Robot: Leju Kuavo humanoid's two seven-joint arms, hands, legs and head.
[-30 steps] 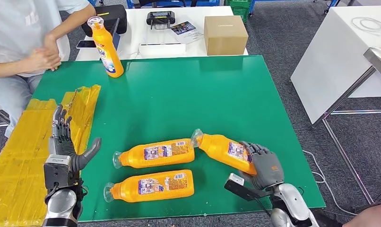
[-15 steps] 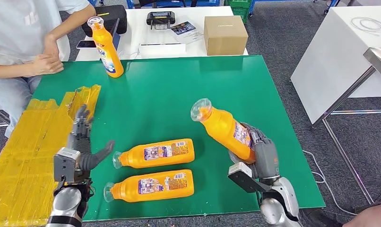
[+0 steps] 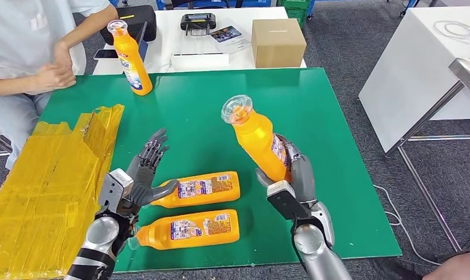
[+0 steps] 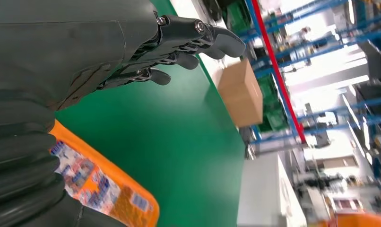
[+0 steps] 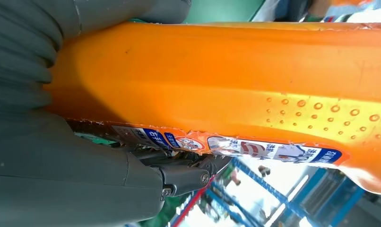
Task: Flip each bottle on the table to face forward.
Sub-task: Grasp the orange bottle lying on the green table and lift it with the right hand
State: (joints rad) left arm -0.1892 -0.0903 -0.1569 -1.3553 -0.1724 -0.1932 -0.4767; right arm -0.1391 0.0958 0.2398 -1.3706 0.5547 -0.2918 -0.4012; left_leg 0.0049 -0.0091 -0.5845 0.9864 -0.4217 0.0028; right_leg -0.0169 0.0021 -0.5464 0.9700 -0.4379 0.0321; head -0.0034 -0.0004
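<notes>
Right hand [image 3: 294,175] gripping tilted orange bottle [image 3: 257,141], wrist view reveals torn label [image 5: 226,144]

This looks like a big workshop or lab. Tall blue metal shelves [image 4: 321,52] stand in rows, the grey carpet floor [image 3: 349,41] has white work tables [image 3: 419,70], and a brown cardboard box [image 3: 277,42] sits nearby.

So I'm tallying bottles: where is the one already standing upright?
In the head view the upright bottle stands at the far left corner of the green table, in front of the seated person.
</notes>
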